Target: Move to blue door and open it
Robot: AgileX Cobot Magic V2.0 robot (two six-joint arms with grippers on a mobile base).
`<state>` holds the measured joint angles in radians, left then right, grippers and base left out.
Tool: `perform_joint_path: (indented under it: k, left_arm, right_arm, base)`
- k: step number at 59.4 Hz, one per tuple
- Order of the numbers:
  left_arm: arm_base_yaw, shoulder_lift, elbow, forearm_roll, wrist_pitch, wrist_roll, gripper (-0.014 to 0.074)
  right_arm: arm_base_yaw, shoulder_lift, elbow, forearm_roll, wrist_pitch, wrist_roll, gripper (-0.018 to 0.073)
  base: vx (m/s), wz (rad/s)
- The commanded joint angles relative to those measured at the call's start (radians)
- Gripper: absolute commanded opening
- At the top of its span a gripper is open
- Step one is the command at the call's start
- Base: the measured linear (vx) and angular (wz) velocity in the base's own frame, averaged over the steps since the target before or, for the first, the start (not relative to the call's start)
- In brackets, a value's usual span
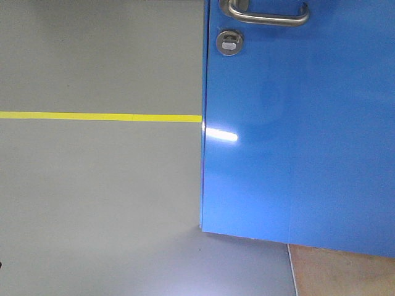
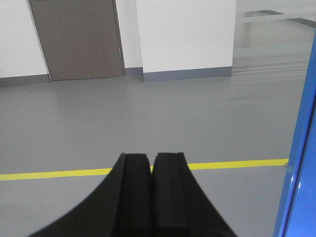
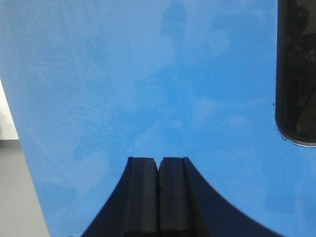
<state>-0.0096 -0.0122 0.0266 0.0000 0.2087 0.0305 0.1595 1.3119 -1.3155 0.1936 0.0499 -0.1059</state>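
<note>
On your left in the front view you have bare grey floor (image 1: 92, 197), crossed by a thin yellow tape line (image 1: 99, 116) that runs right up to the free edge of the tall glossy bright-blue door (image 1: 302, 142). That door fills the right half of the view, its bottom edge slanting above the floor. Its silver metal lever handle (image 1: 271, 15) sits at the top edge, with the round silver thumb-turn lock (image 1: 229, 42) just beneath.

Your left gripper (image 2: 151, 170) has its black fingers pressed together on nothing, pointing over the yellow line toward a white wall and a brown door (image 2: 79, 39) well beyond; the blue door's edge shows at the right border.

Your right gripper (image 3: 158, 173) is likewise closed and empty, facing the blue panel closely. A dark rounded window (image 3: 296, 74) sits at the panel's upper right.
</note>
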Motion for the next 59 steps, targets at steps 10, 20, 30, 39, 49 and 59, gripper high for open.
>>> perform_joint_path:
  k: [10, 20, 30, 39, 49, 59]
  left_arm:
    - [-0.007, -0.013, 0.006, 0.0, -0.084, -0.002, 0.007]
    - [-0.007, -0.013, 0.006, 0.0, -0.084, -0.002, 0.007]
    - [-0.007, -0.013, 0.006, 0.0, -0.084, -0.002, 0.007]
    - [-0.007, -0.013, 0.006, 0.0, -0.084, -0.002, 0.007]
    - [-0.007, -0.013, 0.006, 0.0, -0.084, -0.002, 0.007]
    - [-0.007, -0.013, 0.006, 0.0, -0.084, -0.002, 0.007]
  right_arm:
    - [-0.004, -0.029, -0.031, -0.004, -0.082, -0.007, -0.0008]
    - [-0.004, -0.029, -0.031, -0.009, -0.077, -0.017, -0.0008]
    - [-0.004, -0.118, 0.025, -0.04, 0.058, -0.072, -0.0008]
    - [-0.004, -0.344, 0.29, -0.064, 0.087, -0.095, -0.0008]
    - [-0.004, -0.677, 0.716, -0.062, -0.031, -0.141, -0.0008]
    - [-0.005, -1.05, 1.089, -0.061, -0.098, -0.184, -0.0008]
  base:
    - [0.0, 0.0]
    - [0.0, 0.0]
    - [0.0, 0.0]
    - [0.0, 0.0]
    - [0.0, 0.0]
    - [0.0, 0.0]
